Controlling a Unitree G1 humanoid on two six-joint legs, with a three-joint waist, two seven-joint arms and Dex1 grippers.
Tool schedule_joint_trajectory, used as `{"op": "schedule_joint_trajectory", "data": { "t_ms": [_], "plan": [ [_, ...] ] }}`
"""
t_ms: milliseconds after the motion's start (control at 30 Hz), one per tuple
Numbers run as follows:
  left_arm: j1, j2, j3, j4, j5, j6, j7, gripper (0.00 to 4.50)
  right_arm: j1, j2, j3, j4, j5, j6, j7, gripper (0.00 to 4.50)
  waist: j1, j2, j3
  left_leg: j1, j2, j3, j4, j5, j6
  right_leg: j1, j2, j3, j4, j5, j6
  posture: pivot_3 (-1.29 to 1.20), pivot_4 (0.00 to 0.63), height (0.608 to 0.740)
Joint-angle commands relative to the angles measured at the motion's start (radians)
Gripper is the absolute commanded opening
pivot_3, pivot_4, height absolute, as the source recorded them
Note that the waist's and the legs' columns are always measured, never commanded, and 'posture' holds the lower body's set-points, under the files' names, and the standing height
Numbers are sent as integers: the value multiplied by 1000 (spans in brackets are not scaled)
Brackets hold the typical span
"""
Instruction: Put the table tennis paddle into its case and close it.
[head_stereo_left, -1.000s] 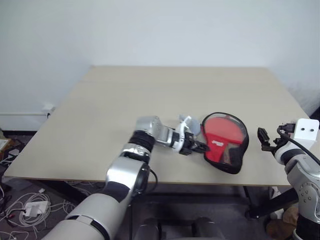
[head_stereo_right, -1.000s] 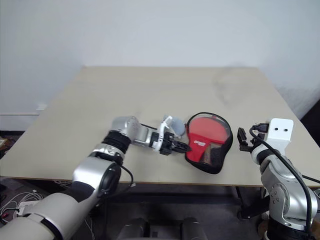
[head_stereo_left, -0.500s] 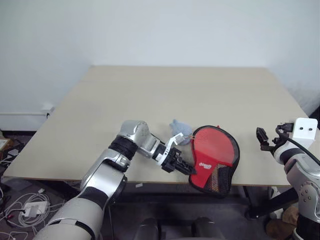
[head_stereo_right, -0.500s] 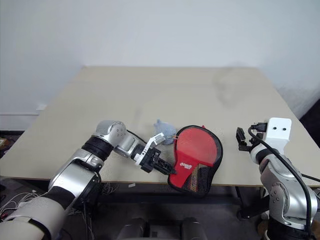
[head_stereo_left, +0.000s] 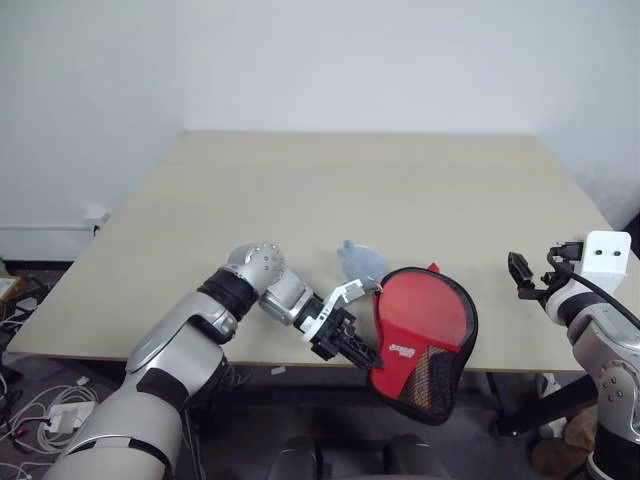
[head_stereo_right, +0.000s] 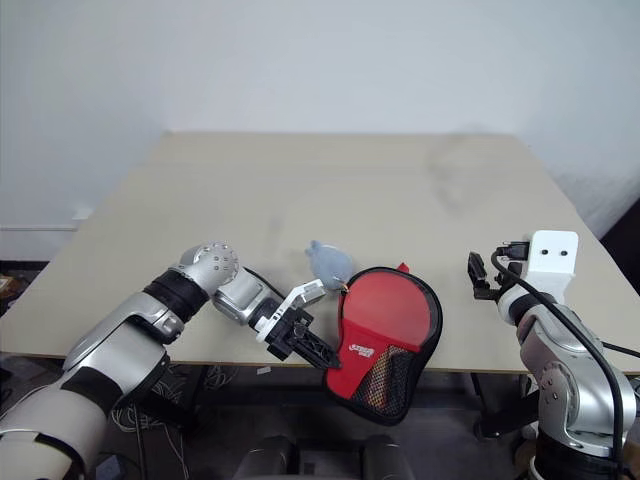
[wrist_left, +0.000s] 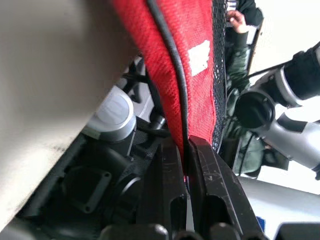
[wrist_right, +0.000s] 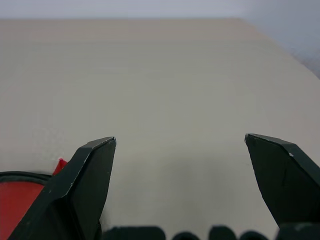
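left claw (head_stereo_left: 366, 354) clenched on the piped rim of the case (head_stereo_left: 423, 338), which hangs half off the worktop (head_stereo_left: 300, 200) near edge | case: soft red fabric, black mesh patch, limp and light, best held by rim | right claw (head_stereo_left: 520, 272) released, well apart | pale bluish lump (head_stereo_left: 360, 262) beyond, unidentified

The case (head_stereo_left: 422, 338) shows only its red logo side, so its far side stays hidden. In the left wrist view it runs off the upper frame edge. A pale grey object (head_stereo_left: 360, 262) near frame centre is too indistinct to name.
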Motion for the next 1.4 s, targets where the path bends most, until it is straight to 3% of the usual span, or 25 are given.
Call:
{"op": "schedule_joint_trajectory", "data": {
  "t_ms": [33, 433, 567, 633, 733, 1000, 1033, 1167, 1300, 1400],
  "plan": [
    [10, 5, 75, -79, -17, 11, 31, 22, -23, -13, 10, -11, -15, -21, 3, 4500, 0, 0, 0, 0, 0, 0, 0, 0, 0, 0, 0, 0, 0, 0, 0, 0, 0, 740],
    [-21, 1, 76, 57, -43, 11, 123, 22, -38, -13, 20, 1, -18, -25, 9, 4500, 0, 0, 0, 0, 0, 0, 1, 0, 0, 0, 0, 0, 0, 0, 0, 0, 0, 740],
    [-25, -21, 114, 118, -39, 11, 166, 1029, -36, -15, 22, 12, -25, -32, 15, 4500, 1, 0, 0, 0, 0, 0, 1, 0, 0, 0, 0, 0, 0, 0, 0, 0, 0, 740],
    [-21, -31, 130, 120, -41, 11, 180, 1029, -41, -15, 25, 17, -27, -33, 16, 4500, 0, 0, 0, 0, 0, 0, 1, 0, 0, 0, 0, 0, 0, 0, 0, 0, 0, 740],
    [-8, -35, 162, 84, -31, 11, 190, 1562, -53, -15, 27, 18, -29, -32, 18, 4500, 0, 0, 0, 0, 0, 0, 1, 0, 0, 0, 0, 0, 0, 0, 0, 0, 0, 740],
    [6, -41, 230, 54, -10, 11, 199, 4269, -56, -15, 26, 21, -36, -32, 27, 4500, 0, 0, 0, 0, 0, 0, 0, 0, 0, 0, 0, 0, 0, 0, 0, 0, 0, 740],
    [0, -37, 238, 57, 12, 11, 197, 4463, -58, -14, 23, 19, -31, -30, 30, 4500, 0, 0, 0, 0, 0, 0, 0, 0, 0, 0, 0, 0, 0, 0, 0, 0, 0, 740],
    [5, 8, 239, -31, 149, -7, 134, 4463, -75, -12, 12, 15, -3, -7, 42, 4500, -1, 0, 0, 0, 0, 0, 0, 0, 0, 0, 0, 0, 0, 0, 0, 0, 0, 740],
    [37, 147, 77, -309, 436, -255, -134, 4463, -97, -21, 5, 14, 34, 20, 74, 4500, -1, 0, 0, 0, 0, 1, -2, 1, -2, -1, 0, 1, 0, 1, -1, 0, 0, 740],
    [78, 210, 39, -443, 612, -535, -362, 4463, -141, -44, 24, 13, 83, 38, 133, 4500, 0, 1, 0, 0, 0, 2, -2, 1, -2, -1, 0, 1, 0, 1, -1, 0, 0, 740]
  ]
}}
